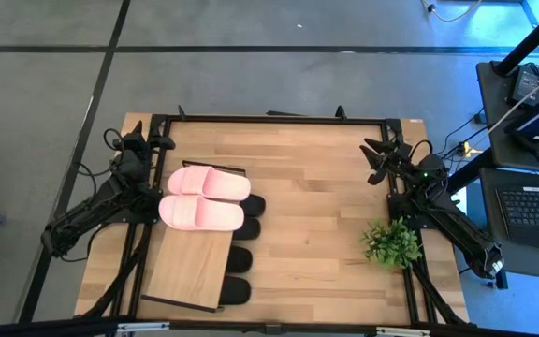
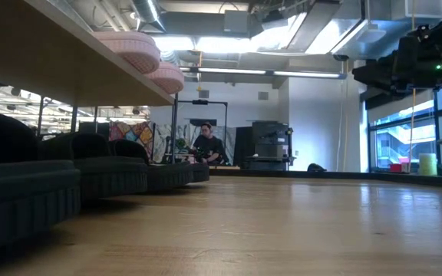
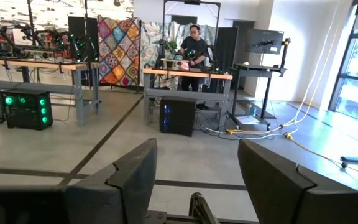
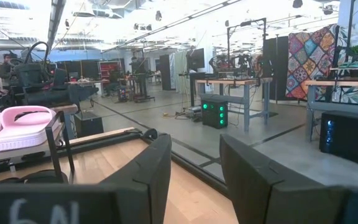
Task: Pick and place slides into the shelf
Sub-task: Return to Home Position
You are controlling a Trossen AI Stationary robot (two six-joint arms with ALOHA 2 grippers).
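Note:
The shelf (image 1: 190, 271), a light-wood plank on a thin black frame, stands on the table's left half. Two pale pink slides (image 1: 204, 197) lie on the far end of its top, soles down; they also show in the right wrist view (image 4: 23, 127). Several black slides (image 1: 243, 243) rest on the tabletop under the plank, and their ends stick out on its right side (image 2: 90, 169). My left gripper (image 1: 167, 143) waits open at the far left corner, beyond the pink slides. My right gripper (image 1: 372, 159) waits open at the far right, holding nothing.
A small green plant (image 1: 391, 243) stands near the right edge, close to my right arm. Bare tabletop (image 1: 316, 215) stretches between the shelf and the plant. A black frame (image 1: 269, 119) runs along the table's far edge. A person (image 3: 194, 46) stands at a bench far behind.

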